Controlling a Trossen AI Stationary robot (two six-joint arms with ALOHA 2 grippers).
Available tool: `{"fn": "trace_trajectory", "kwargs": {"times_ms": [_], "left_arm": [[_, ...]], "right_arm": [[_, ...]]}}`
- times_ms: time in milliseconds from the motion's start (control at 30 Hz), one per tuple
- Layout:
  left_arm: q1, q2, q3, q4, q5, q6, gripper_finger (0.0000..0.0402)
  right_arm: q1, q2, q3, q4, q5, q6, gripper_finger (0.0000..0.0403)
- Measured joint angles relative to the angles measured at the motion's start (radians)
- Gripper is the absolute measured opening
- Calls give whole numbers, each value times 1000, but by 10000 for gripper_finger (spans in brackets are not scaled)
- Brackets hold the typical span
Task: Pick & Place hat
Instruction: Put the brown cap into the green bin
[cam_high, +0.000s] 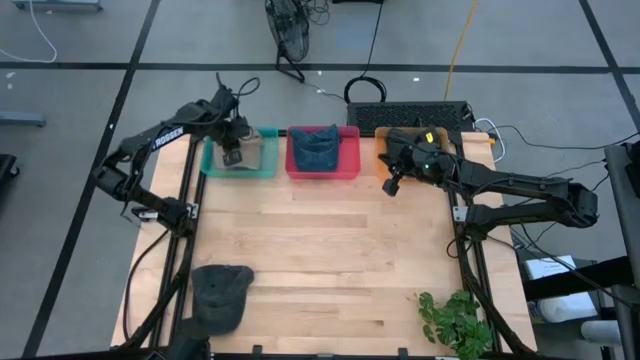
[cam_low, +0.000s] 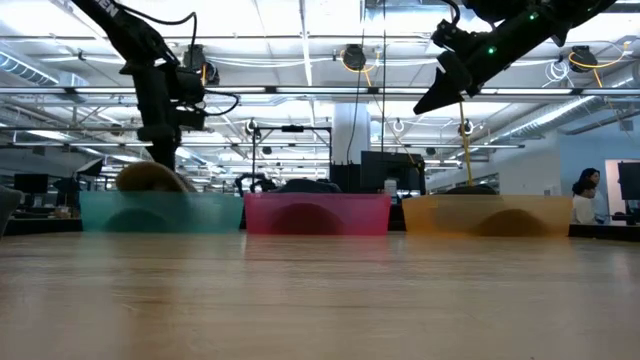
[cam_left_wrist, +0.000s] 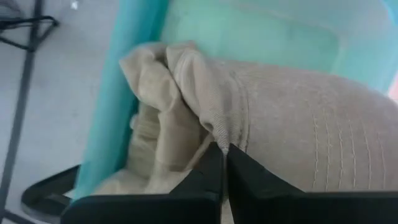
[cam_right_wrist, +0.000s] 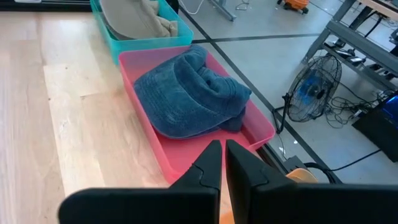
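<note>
A tan hat (cam_left_wrist: 298, 130) lies in the teal bin (cam_high: 212, 160) at the table's far left. My left gripper (cam_high: 232, 155) reaches down into that bin and is shut on the hat's cloth. Beside it, a blue hat (cam_right_wrist: 186, 93) rests crumpled in the pink bin (cam_right_wrist: 249, 134). A dark grey hat (cam_high: 220, 295) lies flat on the table near the front left corner. My right gripper (cam_high: 392, 186) hangs shut and empty above the table between the pink bin and the orange bin (cam_low: 487, 214). My left gripper pinches a raised fold of the tan hat's cloth (cam_left_wrist: 219, 134) between its two fingertips, at a stitched seam near the crumpled end. The fingers come steeply from above. The hat's body rests in the teal bin.
The three bins stand in a row along the far edge. A black keyboard (cam_high: 410, 115) lies behind the orange bin. A green plant (cam_high: 455, 320) sits at the near right corner. The bare wooden tabletop (cam_high: 340, 250) spreads across the middle.
</note>
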Motion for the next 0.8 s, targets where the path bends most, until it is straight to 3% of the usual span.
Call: {"fn": "trace_trajectory", "kwargs": {"times_ms": [233,500,800], "left_arm": [[-44,0,0,23,-65,-32,22],[-88,0,-20,37,-100,-130,9],[-150,-36,-12,53,-289,-197,103]], "right_arm": [[0,0,0,0,1,-2,0],[0,0,0,0,1,-2,0],[0,0,0,0,2,-2,0]]}}
